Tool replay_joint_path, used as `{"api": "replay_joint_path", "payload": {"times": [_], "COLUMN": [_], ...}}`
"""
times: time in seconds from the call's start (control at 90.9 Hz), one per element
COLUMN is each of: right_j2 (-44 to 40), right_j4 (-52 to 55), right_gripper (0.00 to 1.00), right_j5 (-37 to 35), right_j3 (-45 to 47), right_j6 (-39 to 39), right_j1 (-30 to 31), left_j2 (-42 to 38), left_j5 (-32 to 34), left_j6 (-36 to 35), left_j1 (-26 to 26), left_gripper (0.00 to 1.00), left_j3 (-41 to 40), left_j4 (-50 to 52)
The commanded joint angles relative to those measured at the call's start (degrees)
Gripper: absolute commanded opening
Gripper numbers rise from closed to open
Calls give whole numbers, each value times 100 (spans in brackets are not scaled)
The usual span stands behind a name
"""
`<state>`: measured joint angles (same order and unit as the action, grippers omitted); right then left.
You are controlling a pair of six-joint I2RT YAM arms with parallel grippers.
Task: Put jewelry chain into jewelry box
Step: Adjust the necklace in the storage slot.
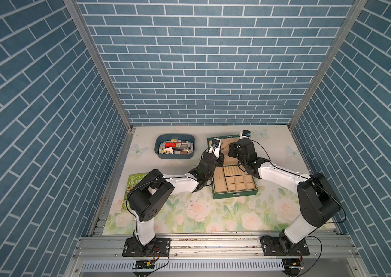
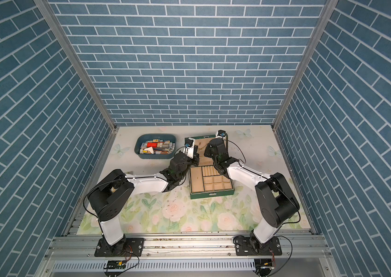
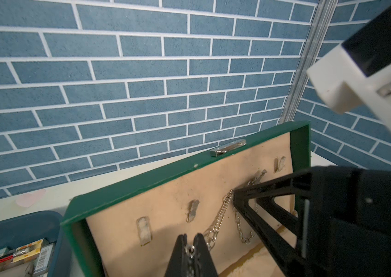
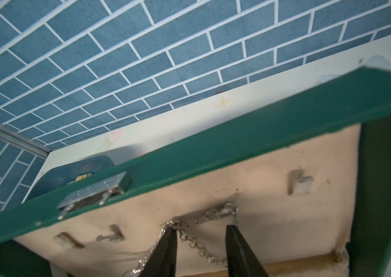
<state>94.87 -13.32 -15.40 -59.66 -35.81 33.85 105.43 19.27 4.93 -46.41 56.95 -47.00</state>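
Note:
The dark green jewelry box (image 1: 235, 193) (image 2: 211, 193) stands open with its beige-lined lid (image 3: 189, 167) (image 4: 237, 144) upright. The jewelry chain (image 3: 220, 218) (image 4: 199, 244) hangs against the lid lining, caught on a small hook (image 4: 231, 207). My left gripper (image 3: 190, 236) is shut on a link near the chain's lower end. My right gripper (image 4: 201, 227) is open at the lid, and the chain drapes across its fingertips just below the hook. One of its fingers (image 3: 273, 184) crosses the left wrist view. In both top views the arms hide most of the chain.
A blue-teal tub (image 1: 175, 137) (image 2: 156, 135) of mixed small items sits left of the box. A green book (image 1: 136, 179) lies under the left arm. Other bare hooks (image 3: 193, 209) (image 4: 300, 185) line the lid. Brick-pattern walls close in three sides.

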Motion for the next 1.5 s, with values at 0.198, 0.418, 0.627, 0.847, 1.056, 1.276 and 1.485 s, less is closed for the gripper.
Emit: {"api": "replay_joint_path", "payload": {"times": [0.198, 0.418, 0.627, 0.847, 1.056, 1.276, 1.485], "right_j2": [-129, -415, -660, -564, -312, -134, 24], "right_j4": [95, -456, -956, -863, -834, -846, -822], "right_gripper": [36, 38, 44, 41, 39, 38, 32], "right_j5": [-185, 260, 614, 754, 964, 1030, 1067], "right_j3": [288, 760, 1056, 912, 756, 568, 452], "right_j6": [-145, -6, 157, 100, -82, -66, -96], "right_j1": [-39, -190, -218, -339, -448, -456, -458], "left_j2": [-180, -182, -172, -174, -165, -159, -160], "left_j5": [-8, -2, 16, 10, -10, -18, -19], "left_j6": [8, -9, -25, -18, -18, -18, -18], "left_j1": [-26, -26, -26, -26, -26, -26, -26], "left_gripper": [0, 0, 0, 0, 0, 0, 0], "left_j3": [0, 0, 0, 15, 27, 36, 27], "left_j4": [43, 51, 54, 63, 64, 50, 49]}}
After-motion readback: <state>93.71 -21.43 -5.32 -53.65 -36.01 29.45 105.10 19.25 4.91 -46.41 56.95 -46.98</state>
